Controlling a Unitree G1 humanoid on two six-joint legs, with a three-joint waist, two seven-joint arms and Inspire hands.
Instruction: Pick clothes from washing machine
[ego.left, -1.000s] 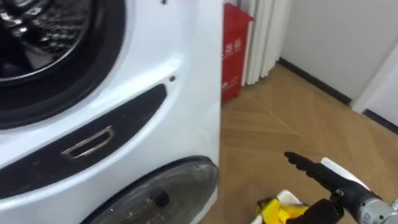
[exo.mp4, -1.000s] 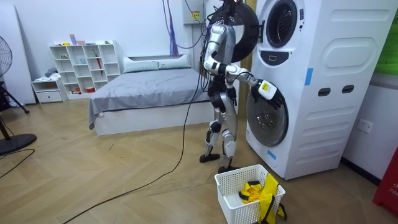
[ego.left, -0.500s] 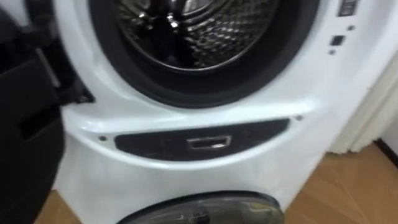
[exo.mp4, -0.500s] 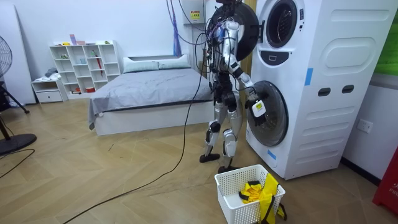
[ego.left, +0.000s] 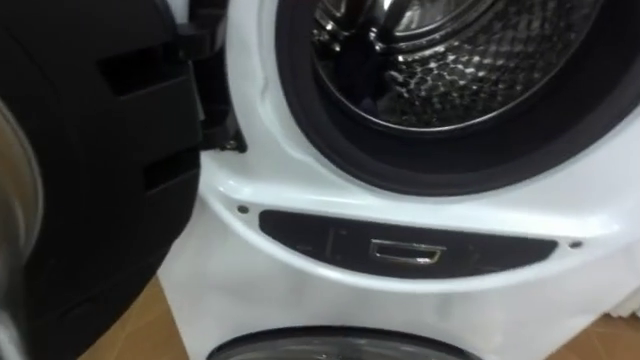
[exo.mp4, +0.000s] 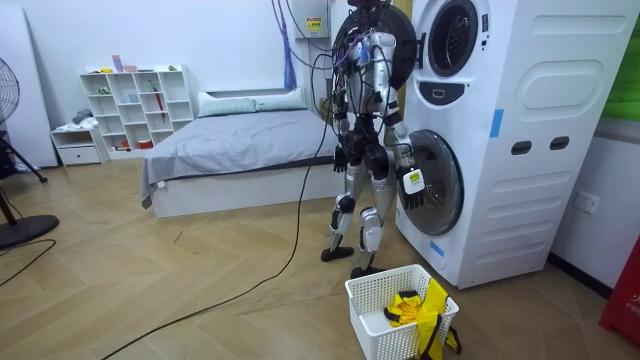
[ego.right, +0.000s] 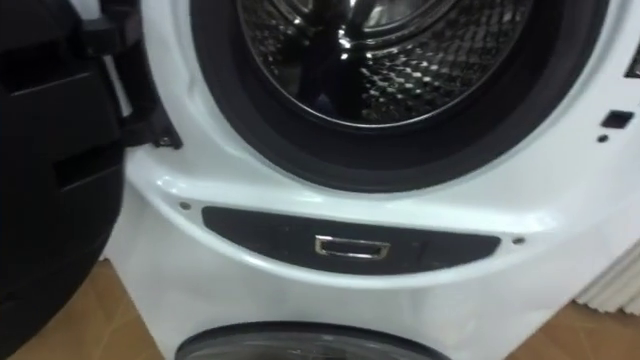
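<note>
The upper washing machine's drum (ego.left: 470, 60) stands open right in front of me, its shiny perforated wall showing. Its black round door (ego.left: 90, 170) is swung open to my left. In the room view I stand close to the stacked white machines (exo.mp4: 520, 130), facing them. My right hand (exo.mp4: 411, 184) hangs low in front of the lower machine's door (exo.mp4: 437, 190). My left hand (exo.mp4: 341, 158) hangs by my hip. A white laundry basket (exo.mp4: 385, 290) on the floor beside my feet holds a yellow garment (exo.mp4: 408, 306).
A dark panel with a metal recess (ego.left: 405, 250) runs below the drum opening, with the lower door's rim (ego.left: 340, 345) beneath it. Behind me stand a grey bed (exo.mp4: 240, 150) and a white shelf unit (exo.mp4: 140, 105). Wooden floor lies all around.
My view has swung from the floor and basket up to the open drum. My right arm, stretched out a second ago, has dropped to the lower machine's door.
</note>
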